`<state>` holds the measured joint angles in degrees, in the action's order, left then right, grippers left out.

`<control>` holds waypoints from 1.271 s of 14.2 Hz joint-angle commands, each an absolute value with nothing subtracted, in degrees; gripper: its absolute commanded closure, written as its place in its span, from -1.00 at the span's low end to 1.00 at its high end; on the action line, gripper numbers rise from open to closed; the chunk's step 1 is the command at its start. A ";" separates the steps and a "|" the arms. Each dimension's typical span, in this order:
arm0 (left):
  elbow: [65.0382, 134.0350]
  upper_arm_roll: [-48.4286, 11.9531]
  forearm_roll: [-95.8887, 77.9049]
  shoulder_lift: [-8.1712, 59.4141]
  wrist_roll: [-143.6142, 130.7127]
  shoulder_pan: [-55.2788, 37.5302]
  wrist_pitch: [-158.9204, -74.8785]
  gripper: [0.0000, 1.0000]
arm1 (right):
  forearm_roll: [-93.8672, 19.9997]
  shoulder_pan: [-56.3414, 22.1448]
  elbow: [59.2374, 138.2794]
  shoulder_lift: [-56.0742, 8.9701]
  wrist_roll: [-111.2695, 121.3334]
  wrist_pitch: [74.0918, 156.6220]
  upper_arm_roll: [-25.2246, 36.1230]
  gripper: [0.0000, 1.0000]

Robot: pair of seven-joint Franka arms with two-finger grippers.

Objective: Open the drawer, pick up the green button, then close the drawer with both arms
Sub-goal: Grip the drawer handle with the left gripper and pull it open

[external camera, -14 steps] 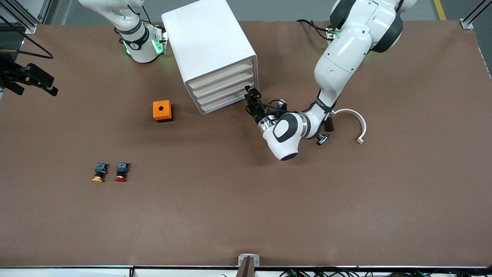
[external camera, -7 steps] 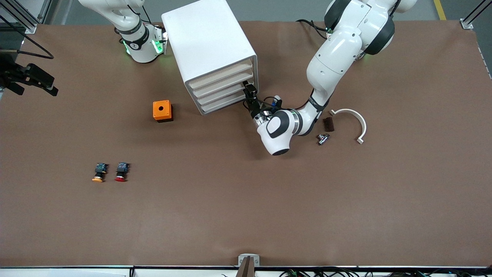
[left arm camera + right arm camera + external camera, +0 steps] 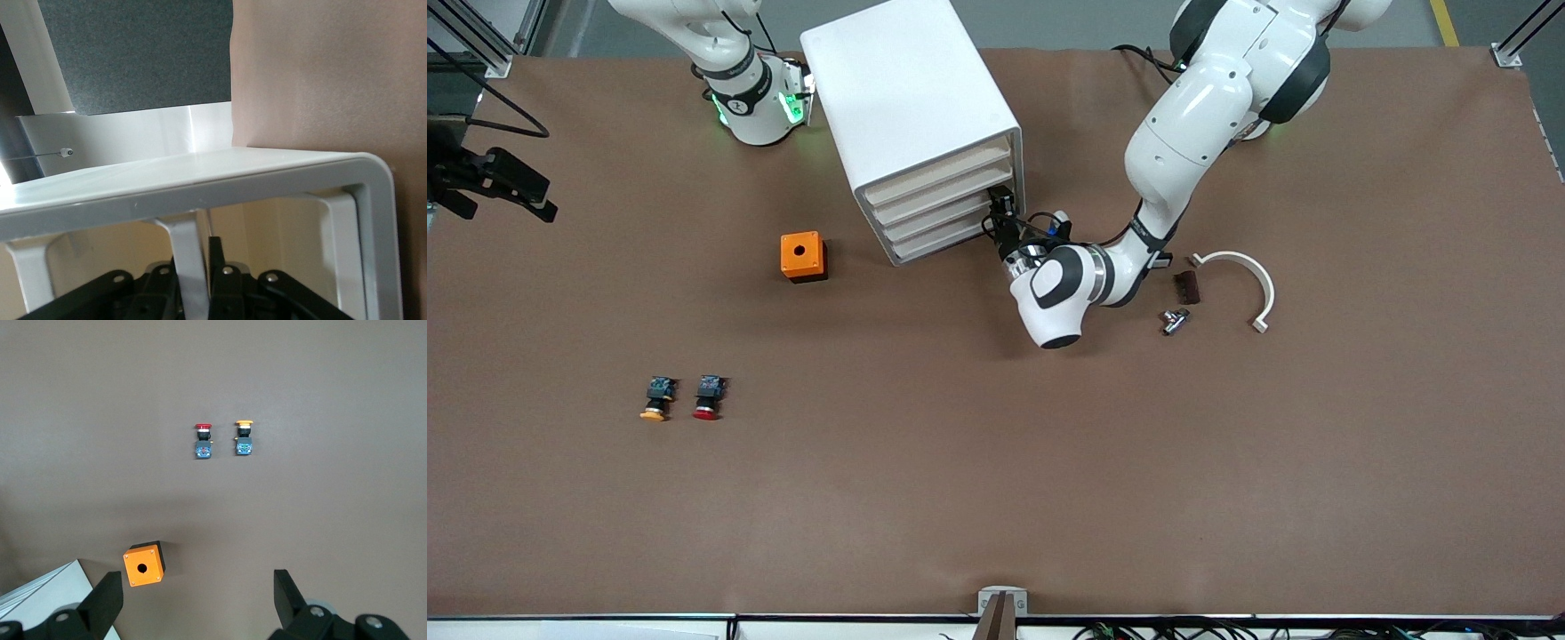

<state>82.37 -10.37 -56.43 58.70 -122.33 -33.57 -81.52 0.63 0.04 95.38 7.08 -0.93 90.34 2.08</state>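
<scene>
Your left hand (image 3: 1002, 216) has just clamped on a drawer (image 3: 950, 213) edge, so pull; right hand (image 3: 200, 600) waits apart.

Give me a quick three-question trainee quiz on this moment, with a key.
1. True or false: a green-capped button is in plain sight.
2. The left gripper, at the cabinet front, is shut on: A) a red-capped button B) a rib of a drawer front C) a white arc-shaped piece.
3. Fill in: the right gripper, high over the orange box, has its jaws ___.
Key: 1 false; 2 B; 3 open.
</scene>
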 commanded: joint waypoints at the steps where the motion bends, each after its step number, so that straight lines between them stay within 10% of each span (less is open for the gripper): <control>1: 81.12 -10.02 -58.36 59.68 -126.37 -33.49 -80.33 0.79 | 1.32 -0.35 96.50 8.35 -0.62 90.44 2.02 -1.00; 18: 78.93 -9.67 -59.68 60.64 -126.39 -22.86 -82.70 0.77 | 1.49 -0.44 94.57 5.80 0.09 87.45 2.02 -1.00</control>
<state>81.10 -9.46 -58.11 59.16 -125.83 -23.44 -82.65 0.63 0.00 95.25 6.25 -0.45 87.71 1.92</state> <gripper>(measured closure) 0.881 0.000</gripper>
